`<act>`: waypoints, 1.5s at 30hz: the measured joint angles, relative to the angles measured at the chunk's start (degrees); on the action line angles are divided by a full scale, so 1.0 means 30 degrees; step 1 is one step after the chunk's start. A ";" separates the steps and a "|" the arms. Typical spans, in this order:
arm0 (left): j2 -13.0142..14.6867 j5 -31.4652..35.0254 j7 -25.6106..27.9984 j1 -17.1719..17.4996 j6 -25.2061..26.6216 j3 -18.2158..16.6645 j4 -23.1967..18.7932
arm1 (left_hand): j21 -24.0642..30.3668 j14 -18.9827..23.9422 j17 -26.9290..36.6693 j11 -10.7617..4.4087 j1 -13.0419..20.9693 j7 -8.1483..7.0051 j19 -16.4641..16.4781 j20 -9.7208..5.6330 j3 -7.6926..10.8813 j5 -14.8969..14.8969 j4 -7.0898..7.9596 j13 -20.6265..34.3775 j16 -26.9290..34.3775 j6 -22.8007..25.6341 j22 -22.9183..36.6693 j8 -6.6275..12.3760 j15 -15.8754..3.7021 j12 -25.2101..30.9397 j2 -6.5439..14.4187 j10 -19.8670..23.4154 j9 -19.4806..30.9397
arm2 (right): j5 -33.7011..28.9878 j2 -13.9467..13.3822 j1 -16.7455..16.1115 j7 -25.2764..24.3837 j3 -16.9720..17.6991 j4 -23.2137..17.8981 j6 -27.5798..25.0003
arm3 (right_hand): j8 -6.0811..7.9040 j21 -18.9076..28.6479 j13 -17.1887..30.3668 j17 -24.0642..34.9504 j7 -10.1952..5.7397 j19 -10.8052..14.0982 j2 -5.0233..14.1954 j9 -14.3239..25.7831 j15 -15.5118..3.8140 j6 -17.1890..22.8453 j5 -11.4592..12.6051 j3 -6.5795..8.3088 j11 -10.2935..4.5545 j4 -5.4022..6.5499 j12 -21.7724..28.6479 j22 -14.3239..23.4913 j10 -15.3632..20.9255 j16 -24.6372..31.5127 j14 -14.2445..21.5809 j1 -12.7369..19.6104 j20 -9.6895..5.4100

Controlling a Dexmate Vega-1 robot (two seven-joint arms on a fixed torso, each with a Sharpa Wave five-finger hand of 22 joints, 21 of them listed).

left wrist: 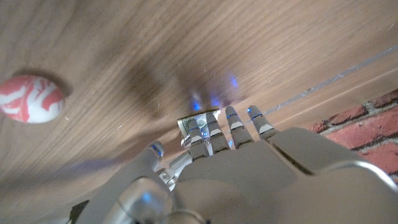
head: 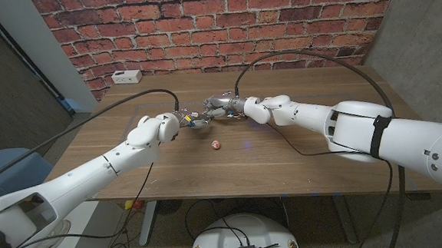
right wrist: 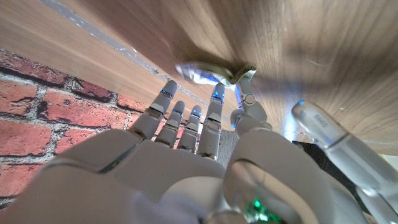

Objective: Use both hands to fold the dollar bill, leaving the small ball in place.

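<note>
Because folding needs both ends, the dollar bill point(head: 203, 117) sits mid-counter point(head: 300, 157) pinched between the left robot hand point(head: 176, 124) and right robot hand point(head: 231, 106), while the small ball point(head: 215, 144) lies apart nearer the front, untouched.

I can read no text, label, brand or number anywhere. The dollar bill point(right wrist: 214, 73) shows me only a crumpled greenish edge, its print too blurred to make out. The small ball point(left wrist: 31, 99) carries red and white swirls, not letters. The white box point(head: 127, 77) at the table's far corner shows only small dark markings.
</note>
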 measured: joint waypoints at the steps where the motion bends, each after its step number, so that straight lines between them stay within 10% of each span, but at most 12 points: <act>1: 0.0000 -0.0026 0.0646 0.0000 -0.0205 0.0000 0.0000 | 0.0000 0.0000 0.0000 0.0000 0.0064 0.0031 0.0000 0.0000 0.0005 0.0000 -0.0005 -0.0001 -0.0001 -0.0031 0.0000 0.0005 0.0000 0.0000 0.0064 0.0000 0.0000 | 0.0000 -0.0137 -0.0071 0.0000 0.0165 -0.0283 0.0000 | 0.0000 0.0000 0.0000 -0.0048 -0.0028 0.0000 -0.0055 0.0023 0.0000 -0.0232 0.0000 -0.0047 0.0000 -0.0047 -0.0027 0.0000 0.0000 -0.0073 0.0000 -0.0055 0.0000; 2: 0.1585 -0.0043 0.1138 0.3486 -0.0359 -0.3166 -0.2185 | 0.0000 0.0000 0.0001 0.0000 0.0083 0.0069 0.0068 -0.0014 0.0055 0.0000 -0.0055 0.0000 -0.0001 -0.0069 0.0000 0.0014 0.0000 0.0000 0.0083 0.0000 -0.0001 | -0.0686 -0.0197 -0.0112 0.0774 0.0249 -0.0419 -0.0777 | 0.0000 0.0000 0.0000 -0.0072 -0.0015 -0.0067 -0.0174 0.0033 0.0000 -0.0430 -0.0001 -0.0097 0.0074 -0.0061 -0.0027 0.0000 -0.0075 -0.0073 -0.0001 -0.0174 0.0067; 9: 0.1854 -0.0417 0.3888 0.4451 -0.1464 -0.4239 -0.2413 | 0.0000 0.0031 0.0001 0.0073 0.0197 0.0155 0.0302 -0.0106 0.0140 0.0000 -0.0286 0.0001 -0.0001 -0.0036 0.0001 0.0228 -0.0113 0.0150 0.0100 0.0076 0.0000 | -0.0744 -0.0830 -0.0594 0.1290 0.1230 -0.1803 -0.1084 | 0.0000 0.0000 0.0000 -0.0238 -0.0137 -0.0029 -0.0496 0.0032 0.0000 -0.1008 0.0128 -0.0194 0.0238 -0.0031 -0.0027 0.0001 -0.0241 -0.0219 -0.0001 -0.0499 0.0239; 11: 0.1926 -0.0629 0.4536 0.4853 -0.1830 -0.4721 -0.2524 | 0.0121 0.0040 0.0002 0.0136 0.0284 0.1055 0.0534 -0.0035 0.0169 0.0000 -0.0315 0.0024 0.0000 0.0869 0.0001 0.0235 -0.0248 0.0269 0.0188 0.0224 0.0000 | -0.0753 -0.0960 -0.0703 0.1574 0.1469 -0.2110 -0.1205 | 0.0000 0.0000 0.0000 -0.0303 -0.0124 -0.0029 -0.0502 0.0032 0.0000 -0.1155 0.0169 -0.0239 0.0237 0.0014 -0.0027 0.0000 -0.0241 -0.0219 -0.0002 -0.0503 0.0239; 22: 0.1933 -0.2683 0.6330 0.6108 -0.4246 -0.6485 -0.2379 | 0.0298 0.0208 -0.0086 0.0107 0.0601 0.1056 0.1328 -0.0040 0.0430 0.0000 -0.0775 0.0022 0.0000 0.0878 0.0004 0.0428 -0.0413 0.0377 0.0355 0.0391 0.0103 | 0.0042 -0.1460 -0.1516 0.2597 0.3154 -0.2974 -0.1056 | 0.0001 0.0000 0.0000 -0.0415 -0.0210 -0.0130 -0.0502 0.0032 0.0000 -0.1634 0.0287 -0.0263 0.0235 0.0038 -0.0097 0.0003 -0.0240 -0.0219 0.0136 -0.0506 0.0338; 25: 0.1800 -0.3515 0.7619 0.6423 -0.4981 -0.6969 -0.2173 | 0.0298 0.0290 -0.0086 0.0165 0.0761 0.2038 0.1465 -0.0033 0.0478 -0.0001 -0.0948 0.0152 0.0001 0.1880 0.0004 0.0428 -0.0335 0.0524 0.0303 0.0553 0.0213 | 0.0843 -0.1435 -0.1746 0.2883 0.3805 -0.2754 -0.0523 | 0.0001 0.0000 0.0000 -0.0369 -0.0448 -0.0182 -0.0115 0.0032 0.0000 -0.2222 0.0470 -0.0257 0.0238 0.0033 -0.0097 0.0004 -0.0390 -0.0219 0.0135 -0.0880 0.0287; 26: 0.1734 -0.3701 0.7879 0.6572 -0.5126 -0.7191 -0.2050 | 0.0299 0.0291 -0.0086 -0.0107 0.0806 0.2050 0.1511 -0.0077 0.0476 0.0000 -0.0947 -0.0269 0.0001 0.1930 0.0004 0.0436 -0.0334 0.0102 0.0347 0.0186 0.9891 | 0.1361 -0.1419 -0.1779 0.2883 0.3958 -0.2641 -0.0172 | 0.0001 0.0000 0.0000 -0.0360 -0.0556 -0.0205 -0.0005 0.0031 -0.0001 -0.2618 0.0427 -0.0211 0.0265 -0.0014 -0.0097 0.0003 -0.0417 -0.0219 0.0134 -0.0986 0.0264; 27: 0.1734 -0.3981 0.8599 0.6572 -0.5432 -0.7191 -0.2050 | 0.0299 0.0289 -0.0086 -0.0086 0.0804 0.1015 0.1545 -0.0113 0.0528 0.0000 -0.1000 -0.0223 0.0001 0.0307 0.0004 -0.0110 -0.0336 0.0092 0.0348 0.0081 1.7277 | 0.1361 -0.1390 -0.1873 0.3068 0.4162 -0.2482 -0.0172 | -0.0010 -0.0005 0.0000 -0.0347 -0.0672 -0.0209 -0.0108 0.0028 -0.0001 -0.3009 0.0419 -0.0321 0.0265 -0.0187 -0.0098 0.0003 -0.0418 -0.0220 0.0133 -0.1052 0.0263; 29: 0.1518 -0.4736 0.9796 0.6753 -0.6264 -0.7892 -0.1897 | 0.0298 0.0235 -0.0086 -0.0036 0.0802 0.0143 0.1600 -0.0173 0.0534 0.0000 -0.1144 -0.0056 -0.0125 -0.0582 0.0004 0.0087 -0.0284 0.0132 0.0350 0.0030 1.0752 | 0.2254 -0.1221 -0.2176 0.3755 0.4491 -0.2010 0.0727 | -0.0117 -0.0092 -0.0003 -0.0269 -0.0874 -0.0201 -0.0103 0.0030 0.0003 -0.3887 0.0335 -0.0245 0.0311 -0.0143 -0.0091 0.0007 -0.0596 -0.0217 0.0137 -0.1078 0.0263; 33: 0.1212 -0.6054 1.0034 0.7191 -0.7114 -0.8299 -0.1316 | 0.0303 0.0074 -0.0074 0.0118 0.0828 -0.0078 0.1784 -0.0358 0.0592 -0.0001 -0.1207 0.0058 -0.0144 -0.0820 0.0006 0.0129 -0.0118 0.0148 0.0325 -0.0272 0.0961 | 0.3544 -0.1083 -0.2294 0.3982 0.5697 -0.1466 0.1495 | -0.0206 -0.0103 0.0010 -0.0312 -0.1043 -0.0240 0.0191 0.0030 -0.0001 -0.5445 0.0325 -0.0434 0.0549 -0.0225 -0.0094 0.0006 -0.0838 -0.0219 0.0132 -0.1227 0.0299; 45: 0.0465 -0.9501 1.0544 0.7824 -0.9651 -0.9461 -0.0100 | 0.0302 -0.0456 -0.0030 0.0269 0.1002 -0.0006 0.1727 -0.0449 0.0600 0.0000 -0.1502 -0.0001 -0.0294 -0.1732 0.0007 0.0129 0.0155 -0.0008 0.0150 -0.1104 -0.0004 | 0.7467 -0.1221 -0.3332 0.5261 0.8030 -0.1208 0.3201 | -0.0108 -0.0100 0.0041 -0.0504 -0.0749 -0.0439 -0.0393 -0.0022 0.0280 -0.6807 0.0178 -0.0926 0.1027 -0.0399 -0.0093 0.0008 -0.1168 -0.0365 0.0200 -0.1809 0.0716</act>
